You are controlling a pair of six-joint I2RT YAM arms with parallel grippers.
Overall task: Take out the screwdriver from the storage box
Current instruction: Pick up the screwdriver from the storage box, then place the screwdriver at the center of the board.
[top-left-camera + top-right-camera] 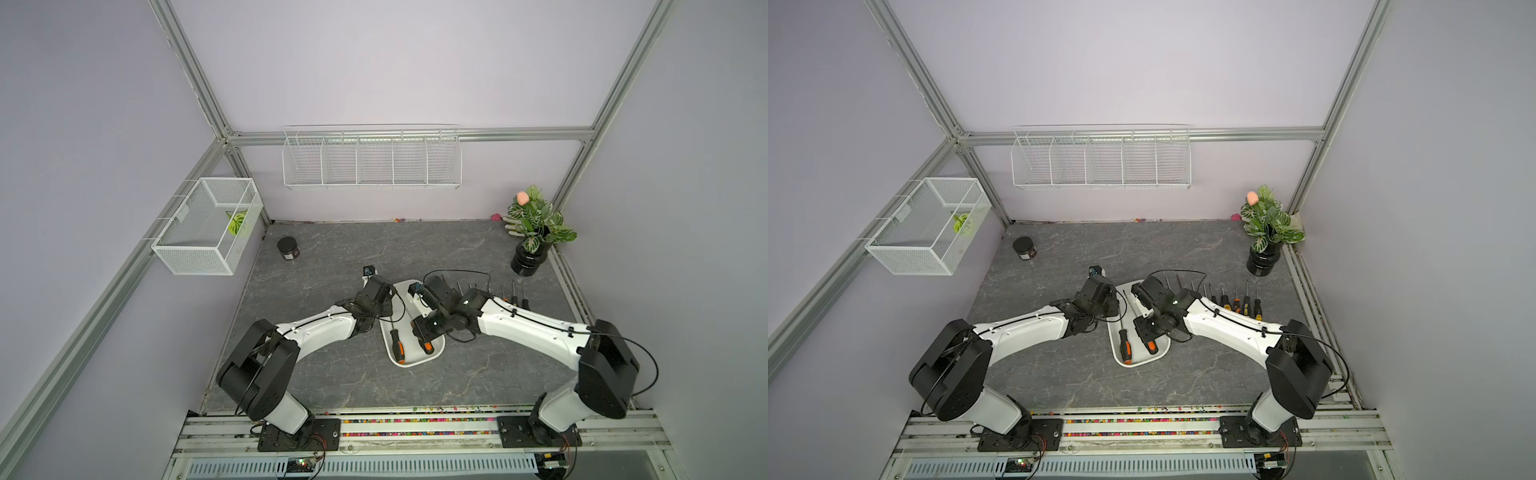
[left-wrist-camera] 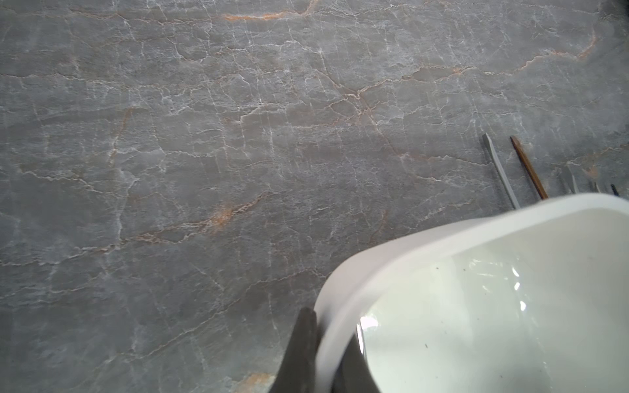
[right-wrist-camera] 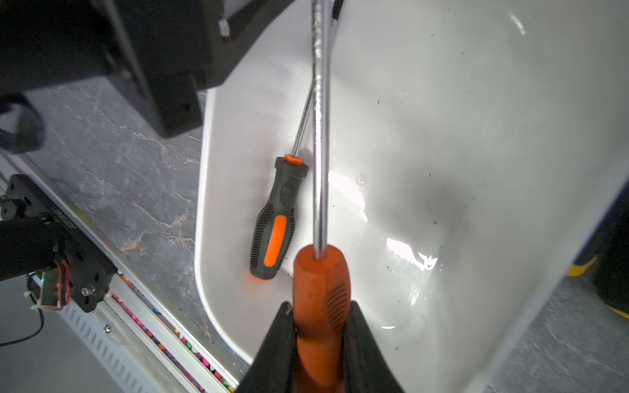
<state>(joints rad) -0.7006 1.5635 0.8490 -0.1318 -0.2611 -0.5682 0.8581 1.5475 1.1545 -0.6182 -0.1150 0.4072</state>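
Orange handle of the screwdriver (image 3: 320, 268) sits nearest the lens in the right wrist view. It is clamped between the two black fingers of the right tool (image 3: 320, 308), a narrow grip with both fingers on the handle. Its chrome shaft runs away over the white floor of the storage box (image 3: 459, 119). Cannot tell whether the handle touches that floor. Second screwdriver (image 3: 274, 221), black-and-orange grip, lies on the box floor just beside it, its thin shaft crossing behind the held shaft. Grey marbled tabletop (image 3: 119, 153) borders the box.

Left wrist view: left tool (image 2: 326, 355) is closed on the box rim at a rounded corner, one finger outside the wall and one inside. Tips of a row of screwdrivers (image 2: 500, 170) lie on the tabletop beyond the box.

Both top views: storage box (image 1: 412, 364) sits mid-tabletop between the two arms. The held handle is over the box's near end, with the second screwdriver alongside it and apart. The row of screwdrivers lies on the robot's right of the box.
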